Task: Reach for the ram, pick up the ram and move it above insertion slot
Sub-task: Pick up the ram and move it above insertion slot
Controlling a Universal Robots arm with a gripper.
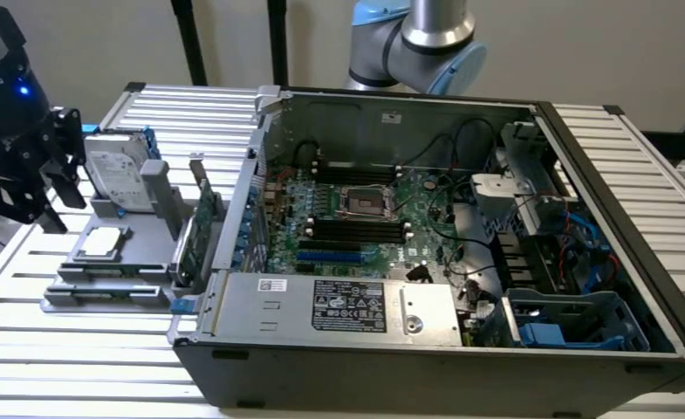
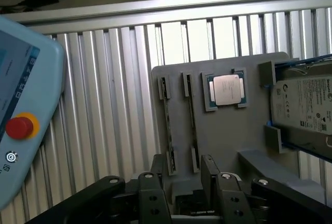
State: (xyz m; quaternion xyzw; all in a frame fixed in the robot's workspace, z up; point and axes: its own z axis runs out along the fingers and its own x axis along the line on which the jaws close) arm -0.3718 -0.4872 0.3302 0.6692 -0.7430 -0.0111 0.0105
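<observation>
Open case (image 1: 435,371) on the slatted table (image 1: 74,349); beside it a grey tray (image 2: 228,141) holds a processor (image 2: 227,89), a hard drive (image 2: 306,105) at one end, a card (image 1: 206,218) along its case-side edge

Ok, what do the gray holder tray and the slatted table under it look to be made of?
The gray tray looks like matte plastic, moulded or printed: even dull gray, blocky ribs, no glare. The table looks like bare metal, probably aluminium: pale silvery slats with bright sheen.
</observation>
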